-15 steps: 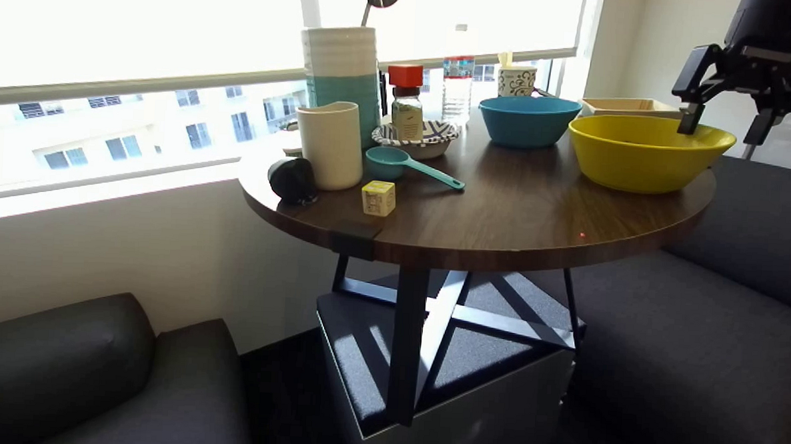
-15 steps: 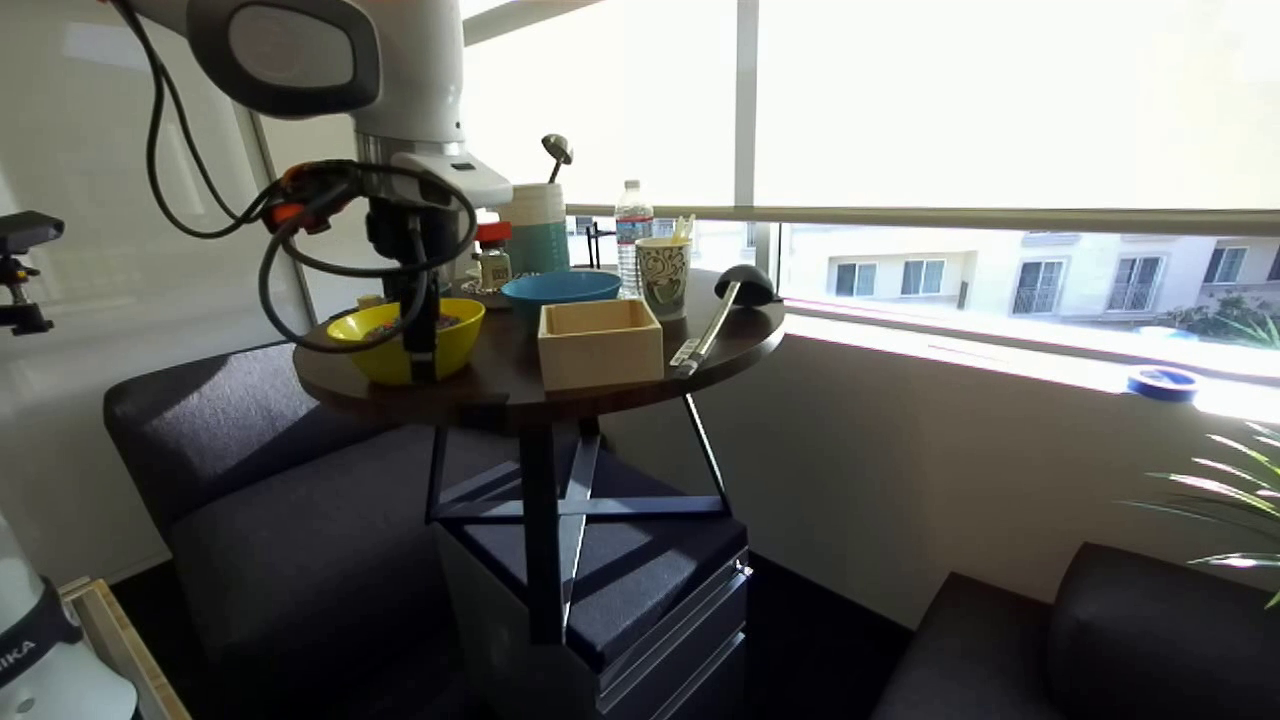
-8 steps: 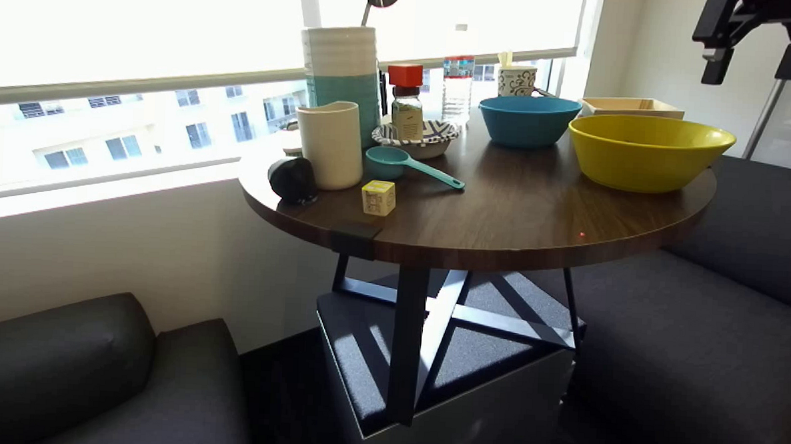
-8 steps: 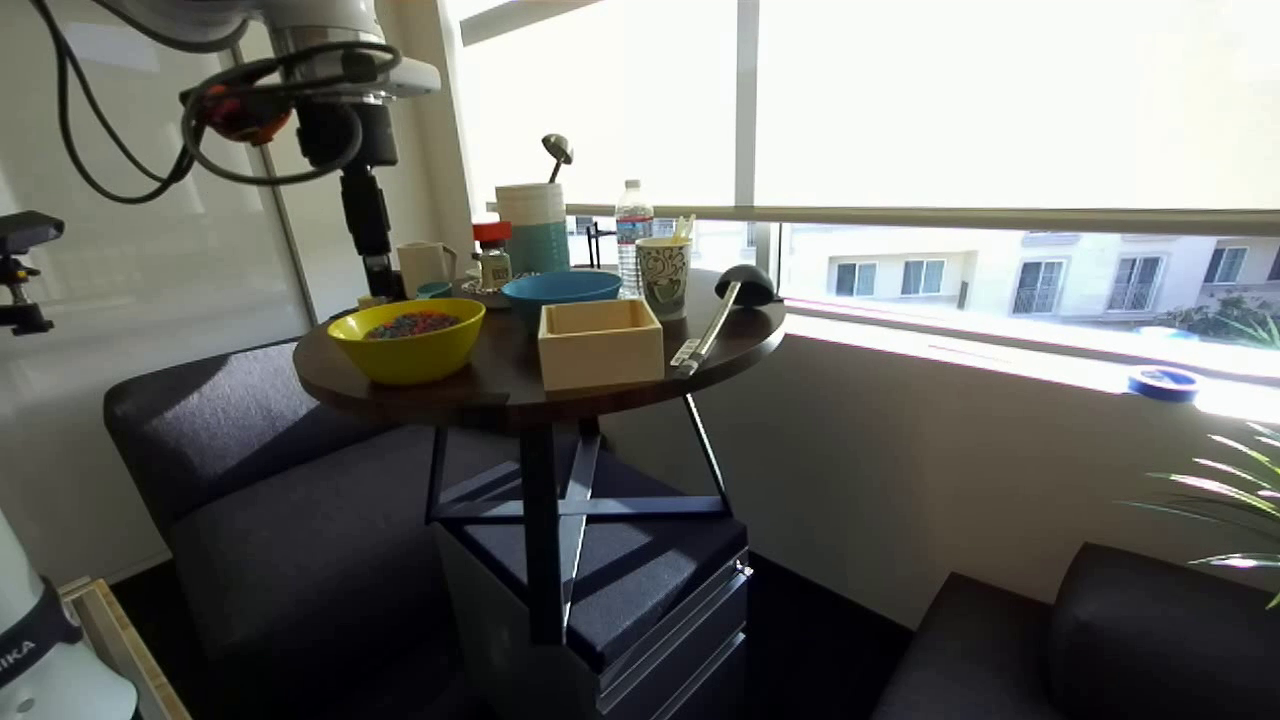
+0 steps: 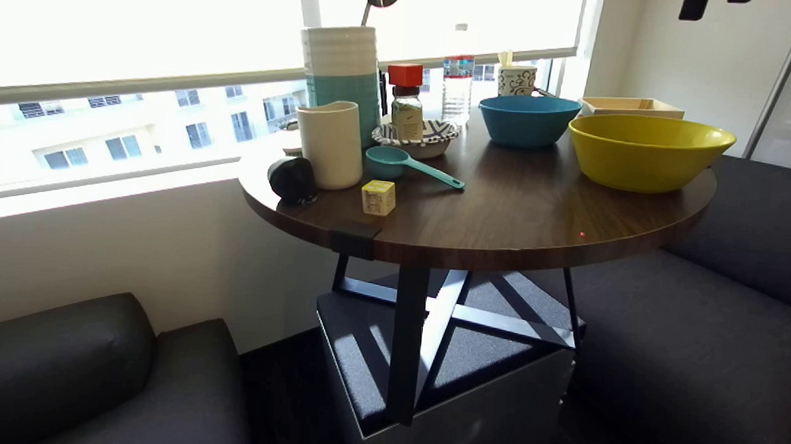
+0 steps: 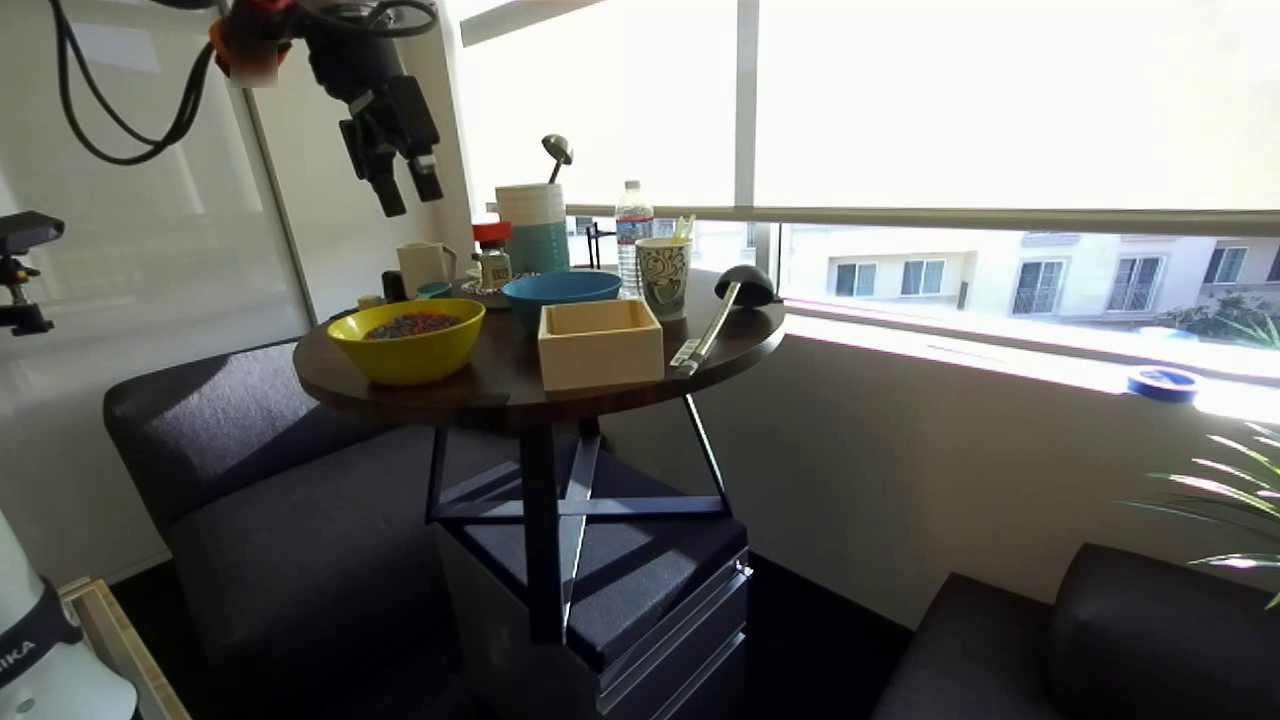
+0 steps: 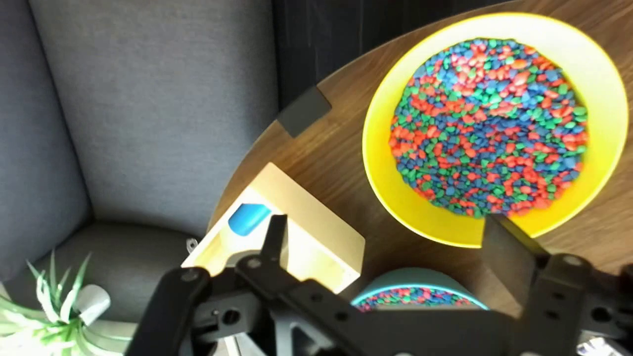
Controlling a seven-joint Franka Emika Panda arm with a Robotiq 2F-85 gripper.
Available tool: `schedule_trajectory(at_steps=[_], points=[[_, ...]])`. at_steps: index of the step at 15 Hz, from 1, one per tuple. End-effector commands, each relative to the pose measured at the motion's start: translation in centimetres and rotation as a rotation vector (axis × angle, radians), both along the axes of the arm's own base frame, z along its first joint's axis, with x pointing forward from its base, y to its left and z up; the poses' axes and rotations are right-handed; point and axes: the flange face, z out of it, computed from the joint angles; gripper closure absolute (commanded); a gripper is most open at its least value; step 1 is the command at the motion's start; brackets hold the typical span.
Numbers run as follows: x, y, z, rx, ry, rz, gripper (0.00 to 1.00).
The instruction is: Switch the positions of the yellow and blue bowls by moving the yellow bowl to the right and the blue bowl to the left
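Hanging aloft, the empty claw [image 6: 412, 199] has its fingers [image 7: 507, 257] spread wide. On the tabletop [image 5: 503, 207], the yellow bowl [image 5: 638, 167] stands near the blue bowl [image 5: 528, 126], whose partly hidden filling [image 7: 416, 295] looks loose and multicoloured.

Black Robotiq gripper [image 6: 409, 195] hanging tilted in an exterior view, fingers [image 6: 389, 196] slanting downward, well apart in the wrist view, dark fingertips [image 5: 693, 7] at the top edge in an exterior view
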Motion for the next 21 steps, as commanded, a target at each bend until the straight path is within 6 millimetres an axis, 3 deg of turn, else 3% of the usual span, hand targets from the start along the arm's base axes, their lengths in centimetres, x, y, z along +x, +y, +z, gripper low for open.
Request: schedule_trajectory(at_steps=[1, 7, 10, 11, 12, 19, 21], points=[[4.1, 0.8, 0.6, 0.004, -0.004, 0.2, 0.0], [9.2, 2.0, -1.0, 0.036, -0.044, 0.491, 0.0], [10.7, 2.8, -1.9, 0.082, -0.052, 0.586, 0.0], [11.1, 3.0, -2.2, 0.104, -0.051, 0.603, 0.0], [9.8, 2.6, -2.4, 0.068, -0.037, 0.551, 0.0], [10.7, 2.8, -2.6, 0.084, -0.035, 0.585, 0.0], [11.9, 2.8, -3.4, 0.08, -0.045, 0.587, 0.0]])
